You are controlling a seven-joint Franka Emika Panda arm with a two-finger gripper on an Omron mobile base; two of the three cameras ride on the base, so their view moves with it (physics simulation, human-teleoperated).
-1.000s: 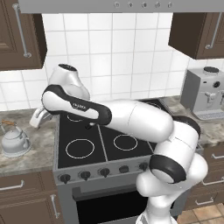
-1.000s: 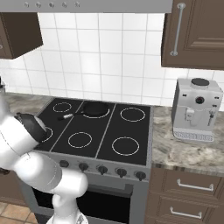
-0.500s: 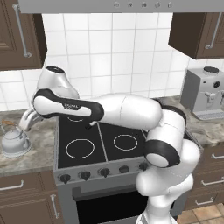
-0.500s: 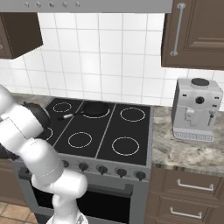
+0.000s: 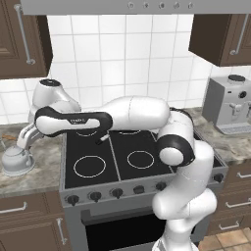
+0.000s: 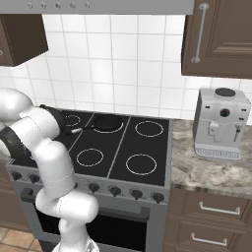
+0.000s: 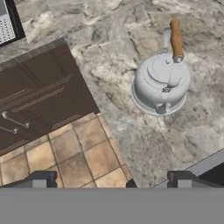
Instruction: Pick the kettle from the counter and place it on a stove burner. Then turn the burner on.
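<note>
Hand view, jaws spread wide, empty, above kettle (image 7: pixel 161 83)

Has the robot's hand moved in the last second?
Yes. In the left base view the gripper has shifted a little further left, now over the kettle.

No legible text, only a blurred arm (image 5: pixel 98 119) marking

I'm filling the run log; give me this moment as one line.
phase: reaching | hand: open, above counter | kettle: on counter, ungrasped | burner: bare
</note>
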